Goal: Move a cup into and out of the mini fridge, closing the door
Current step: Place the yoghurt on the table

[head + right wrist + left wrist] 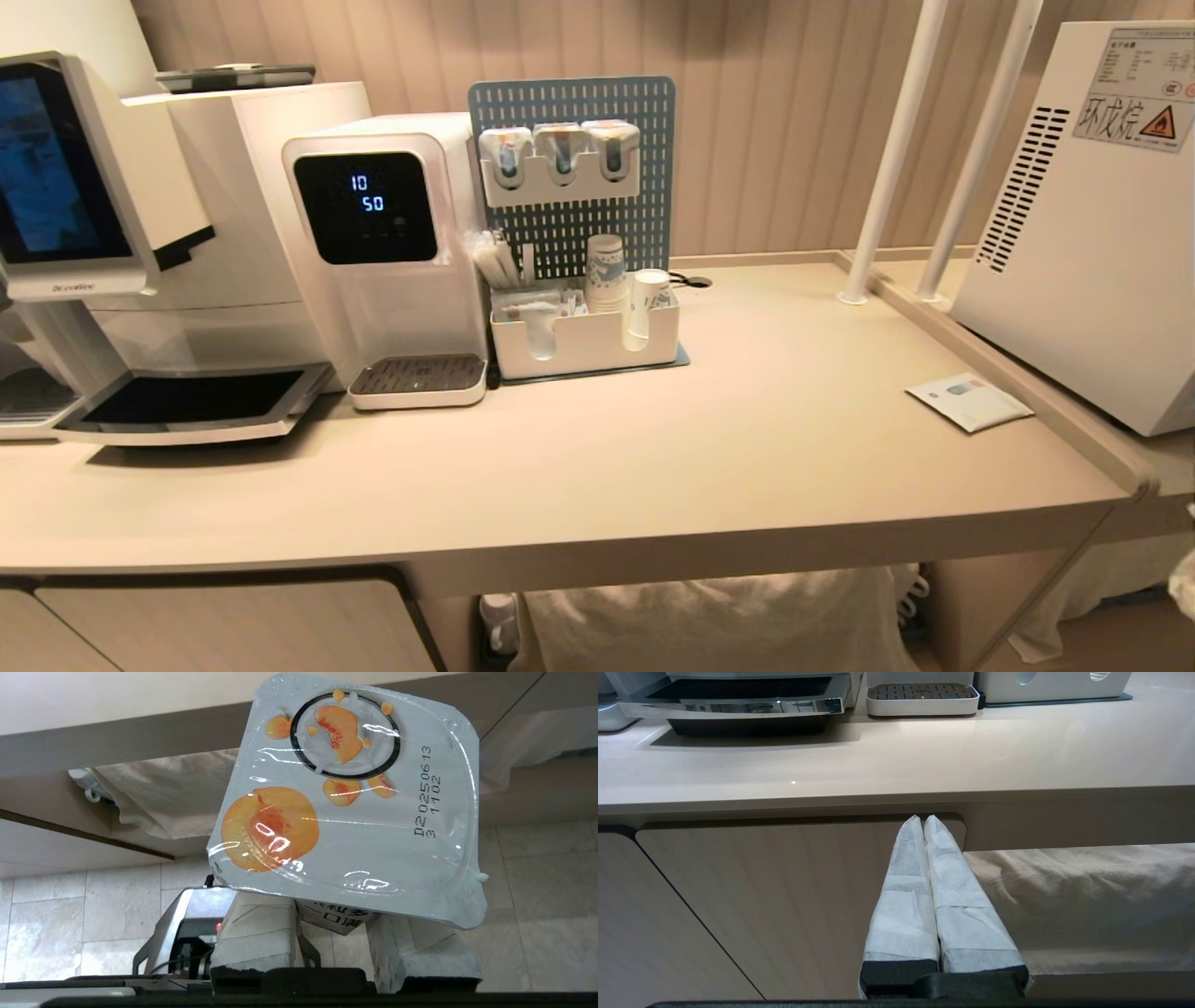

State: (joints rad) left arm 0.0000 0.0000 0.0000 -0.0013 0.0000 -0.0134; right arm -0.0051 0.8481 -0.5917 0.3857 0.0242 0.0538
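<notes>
Gripping the cup point(345, 798), the right gripper point(336, 933) has its padded fingers point(254, 933) clamped on the body below the square foil lid, which faces the wrist camera: peach prints, a black ring, a printed date code. Cup sits tilted, below the worktop edge, tiled floor behind it. Only the right wrist view shows it; head view shows neither the cup nor either arm.

Containers on the worktop point(728, 448), head view:
- white organiser box point(588, 345) at the foot of a blue pegboard point(571, 168): a stack of patterned paper cups point(606, 273) upright, another paper cup point(647, 303) leaning beside it, sachets and stirrers in the left compartments.
- white holder point(558, 166) hung on the pegboard, three small pods in a row.

Left of that: water dispenser point(387, 252) with black screen, then a coffee machine point(121, 252). A flat sachet point(969, 401) lies alone near the right edge.

Mini fridge point(1092, 243) stands on the right, on a separate lower surface; only its vented side and the warning sticker show. Cannot tell from here how its front stands.

Left gripper point(923, 819): fingers pressed together, nothing between them, hanging in front of the cabinet door point(775, 905) under the worktop. That view also shows the drip trays from low down and cloth point(1087, 896) draped under the worktop.
</notes>
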